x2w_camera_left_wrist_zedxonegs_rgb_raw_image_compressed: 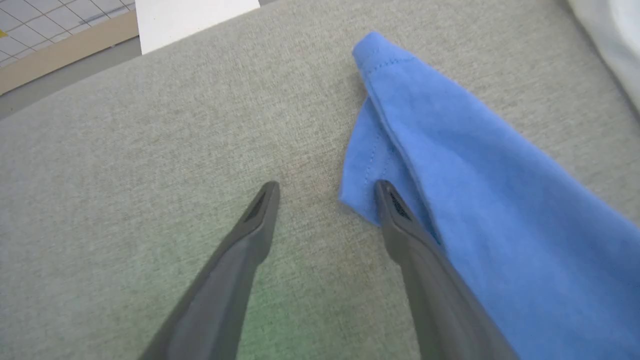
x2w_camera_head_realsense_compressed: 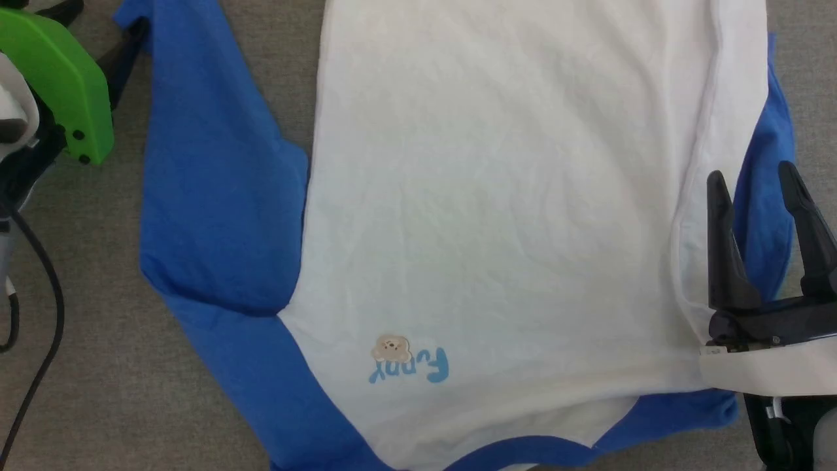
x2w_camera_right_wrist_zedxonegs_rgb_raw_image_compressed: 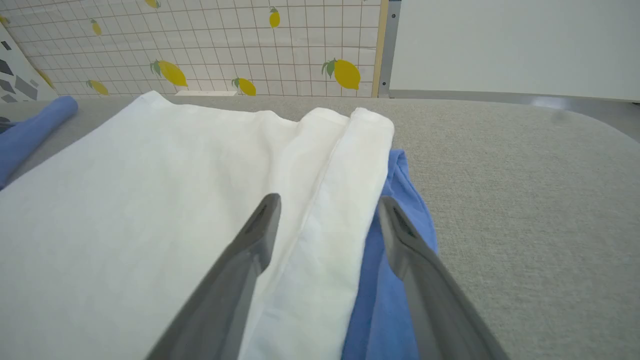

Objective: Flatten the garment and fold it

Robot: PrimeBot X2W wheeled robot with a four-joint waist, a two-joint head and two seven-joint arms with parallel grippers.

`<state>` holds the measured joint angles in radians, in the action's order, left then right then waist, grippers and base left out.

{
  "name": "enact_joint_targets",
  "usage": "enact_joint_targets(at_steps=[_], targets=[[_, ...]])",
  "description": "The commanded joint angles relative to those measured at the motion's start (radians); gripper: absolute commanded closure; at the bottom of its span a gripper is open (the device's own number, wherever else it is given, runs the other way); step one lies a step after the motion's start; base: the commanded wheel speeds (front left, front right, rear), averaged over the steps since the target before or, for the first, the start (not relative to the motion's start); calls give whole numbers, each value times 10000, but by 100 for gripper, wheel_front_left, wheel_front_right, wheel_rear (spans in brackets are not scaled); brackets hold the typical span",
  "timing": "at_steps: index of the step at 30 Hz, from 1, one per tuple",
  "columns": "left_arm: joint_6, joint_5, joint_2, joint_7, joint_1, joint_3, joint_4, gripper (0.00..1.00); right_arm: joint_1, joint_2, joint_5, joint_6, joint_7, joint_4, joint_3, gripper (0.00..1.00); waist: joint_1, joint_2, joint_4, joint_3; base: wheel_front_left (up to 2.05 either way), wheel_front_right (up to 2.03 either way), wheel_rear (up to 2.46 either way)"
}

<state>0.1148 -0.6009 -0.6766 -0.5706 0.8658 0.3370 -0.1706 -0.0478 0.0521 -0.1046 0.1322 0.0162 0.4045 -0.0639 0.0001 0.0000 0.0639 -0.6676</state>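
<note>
shirt (x2w_camera_head_realsense_compressed: 497, 196): flat on table (x2w_camera_head_realsense_compressed: 78, 327), collar near; right side already folded over its sleeve.
left gripper (x2w_camera_left_wrist_zedxonegs_rgb_raw_image_compressed: 326, 185): fingers apart at left cuff (x2w_camera_left_wrist_zedxonegs_rgb_raw_image_compressed: 385, 70), probably to fold that sleeve in.
right gripper (x2w_camera_head_realsense_compressed: 752, 173): fingers apart, straddling right fold, empty.

The garment (x2w_camera_head_realsense_compressed: 497, 196) is white with royal-blue sleeves and a light-blue print (x2w_camera_head_realsense_compressed: 422, 371) beside a tan face (x2w_camera_head_realsense_compressed: 391, 348). The surface (x2w_camera_head_realsense_compressed: 91, 366) is speckled grey. The wall (x2w_camera_right_wrist_zedxonegs_rgb_raw_image_compressed: 210, 45) shows a white grid with yellow lemons.
</note>
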Motion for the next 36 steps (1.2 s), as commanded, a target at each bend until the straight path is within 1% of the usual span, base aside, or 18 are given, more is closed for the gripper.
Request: enact_joint_targets(at_steps=[1,4,5,7,13,16,20,25,28,36], targets=[[40,-106,55,-3,167,9,-91,0,-228,-18,48,-15,-24,5,31,0,-1,0,141,-294,0,0,0],[44,-236,164,-149,99,135,-271,0,-269,-18,47,-15,-45,-16,20,0,-1,0,148,-412,0,0,0],[84,-530,272,-526,-21,450,-393,100,-316,-18,64,-15,-75,-48,-1,0,-1,0,123,-465,0,0,0],[103,-699,301,-583,-32,549,-363,100,-362,-18,81,-15,-109,-69,-10,0,-1,0,93,-460,0,0,0],[83,-875,433,161,172,262,-347,100,-468,-18,182,-15,-189,-124,-82,0,-1,0,-82,-74,0,0,0],[-3,-1054,547,610,221,-37,-373,100,-432,-18,191,-15,-216,-180,-135,0,-1,0,-209,313,0,0,0],[-121,-1131,503,1187,74,-384,-314,100,-313,-18,178,-15,-243,-286,-145,0,-1,0,-381,950,0,0,0],[-409,-1336,269,1715,-466,-954,-136,100,-113,-18,99,-15,-281,-420,-211,0,-1,0,-585,1821,0,0,0],[-678,-1512,6,1929,-1061,-1404,108,100,89,-18,25,-15,-305,-464,-345,0,-1,0,-723,2328,0,0,0],[-1095,-2328,-700,2744,-3370,-3073,887,100,732,-18,-208,-15,-315,-478,-863,0,-1,0,-1100,3326,0,0,0]])
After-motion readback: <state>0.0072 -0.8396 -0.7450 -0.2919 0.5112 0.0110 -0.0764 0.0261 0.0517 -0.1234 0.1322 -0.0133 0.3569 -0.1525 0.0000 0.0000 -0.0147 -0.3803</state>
